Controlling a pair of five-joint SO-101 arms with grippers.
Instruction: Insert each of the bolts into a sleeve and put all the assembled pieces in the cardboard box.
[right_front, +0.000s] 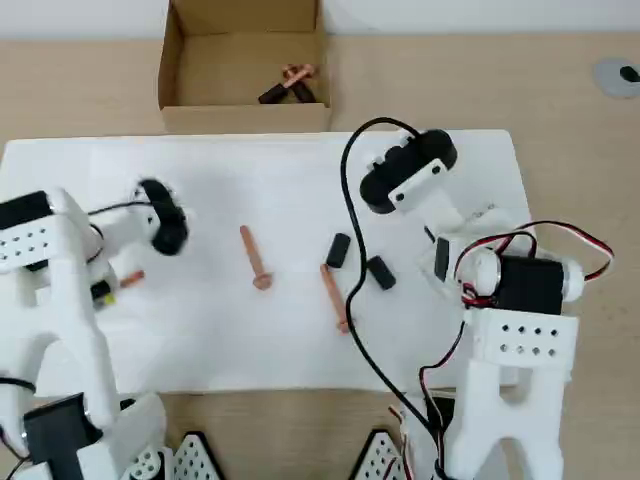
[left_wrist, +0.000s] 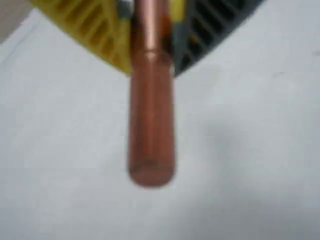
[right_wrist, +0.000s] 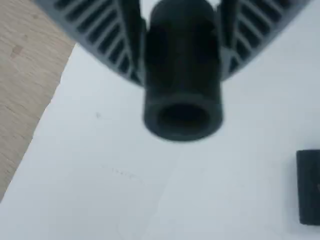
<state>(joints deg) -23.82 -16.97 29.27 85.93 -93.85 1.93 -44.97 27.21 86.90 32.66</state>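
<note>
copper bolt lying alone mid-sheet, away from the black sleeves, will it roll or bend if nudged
The loose copper-coloured round bolt looks like a rigid metal rod, so it probably won't bend. Its round shank would likely roll sideways on the flat white sheet, though the wider head should make it curve.

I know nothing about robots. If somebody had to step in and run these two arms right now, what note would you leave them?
Left pincer: shut on a copper bolt.
Right pincer: shut on a black sleeve, open end facing outward.
On the white sheet: a loose bolt, a second loose bolt, a loose sleeve and a second loose sleeve.
Done: some joined pieces lie in the cardboard box; their count is unclear.
Left: join the held pair and box it, then do the same with the two loose pairs.
</note>
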